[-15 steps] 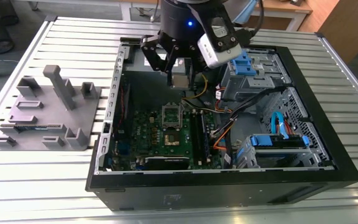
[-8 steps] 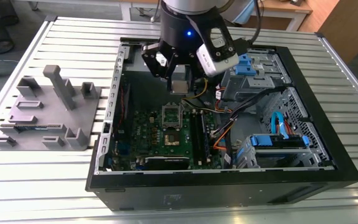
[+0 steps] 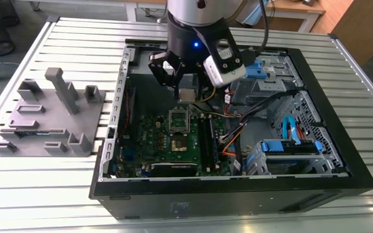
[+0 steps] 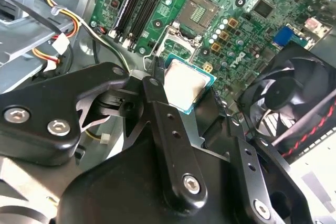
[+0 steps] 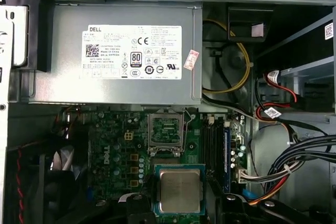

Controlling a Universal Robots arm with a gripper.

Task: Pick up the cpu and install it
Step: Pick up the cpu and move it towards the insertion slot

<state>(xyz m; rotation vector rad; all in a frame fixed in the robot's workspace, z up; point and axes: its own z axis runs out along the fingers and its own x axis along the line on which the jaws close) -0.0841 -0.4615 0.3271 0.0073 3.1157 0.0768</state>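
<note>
The cpu point(image 5: 179, 190), a small square chip with a pale silvery top and a green-blue rim, sits between my black fingers point(image 5: 132, 202). My gripper point(image 5: 179, 205) is shut on it. In the exterior view the gripper point(image 3: 186, 94) hangs inside the open computer case, a little above the green board and just behind the dark metal-framed socket point(image 3: 178, 118). In the second wrist view the cpu point(image 4: 186, 85) is held level over the board, with the open socket point(image 4: 198, 10) farther along. In the first wrist view the socket point(image 5: 166, 129) lies just beyond the chip.
The black computer case point(image 3: 342, 167) lies open on a slatted metal table. A grey power supply point(image 5: 115, 51), cable bundles point(image 5: 283, 169) and a black fan point(image 4: 294, 93) surround the board. A grey plastic holder point(image 3: 44, 116) with a memory stick point(image 3: 31, 132) stands at the exterior view's left.
</note>
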